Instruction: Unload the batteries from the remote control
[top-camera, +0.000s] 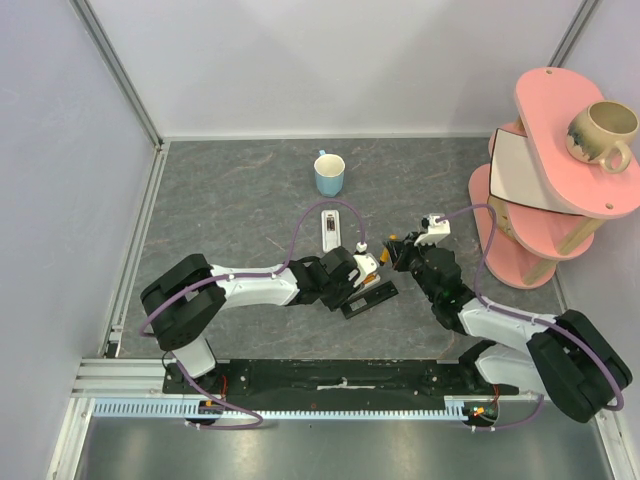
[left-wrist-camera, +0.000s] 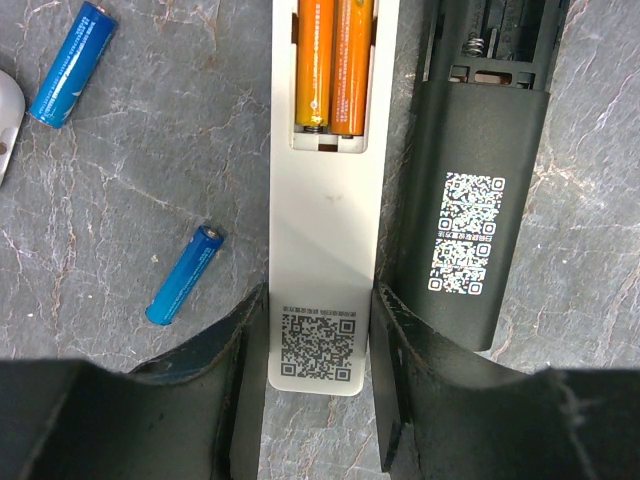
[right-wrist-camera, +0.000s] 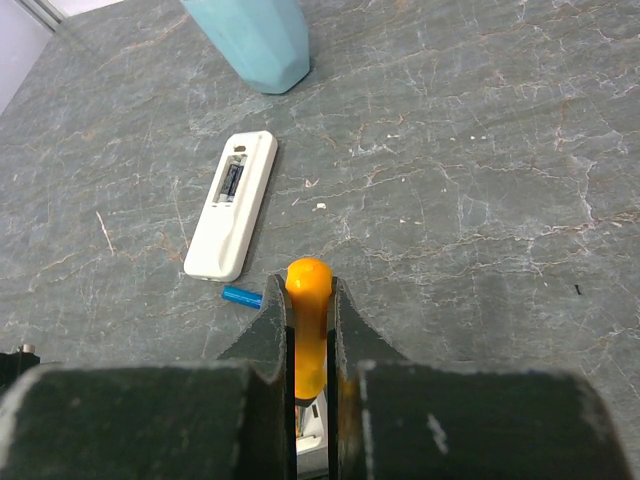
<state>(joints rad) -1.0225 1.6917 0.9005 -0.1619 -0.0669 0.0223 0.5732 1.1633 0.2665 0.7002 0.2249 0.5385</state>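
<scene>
Nearest to us a metal rail (top-camera: 130, 378) runs along the table's front edge, and from it both arms reach out over the table (top-camera: 230, 200), a dark grey slab veined with pale lines like stone. The left pincer (left-wrist-camera: 320, 310) is closed to a middling width on the white remote (left-wrist-camera: 325, 220), one finger pressed to each long side of its lower end. That remote lies back up with its cover off and two orange batteries (left-wrist-camera: 333, 65) side by side in the compartment. Just beside it lies the black remote (left-wrist-camera: 480, 200), its compartment open with a spring showing. On the bare stone on the other side we see two blue batteries (left-wrist-camera: 72, 62), lying loose and apart from each other. The right pincer (right-wrist-camera: 309, 310) is nearly closed, pinching an orange tool (right-wrist-camera: 308, 275) whose rounded end sticks out past the fingertips, above the table. Farther out a second white remote (right-wrist-camera: 232, 205) lies with its compartment open, and beyond it stands a light blue mug (top-camera: 329, 174). At the right edge a pink shelf (top-camera: 560, 150) carries a beige mug (top-camera: 603, 133) on its top tier. Plain pale walls (top-camera: 350, 60) close the table in at the back and both sides.
</scene>
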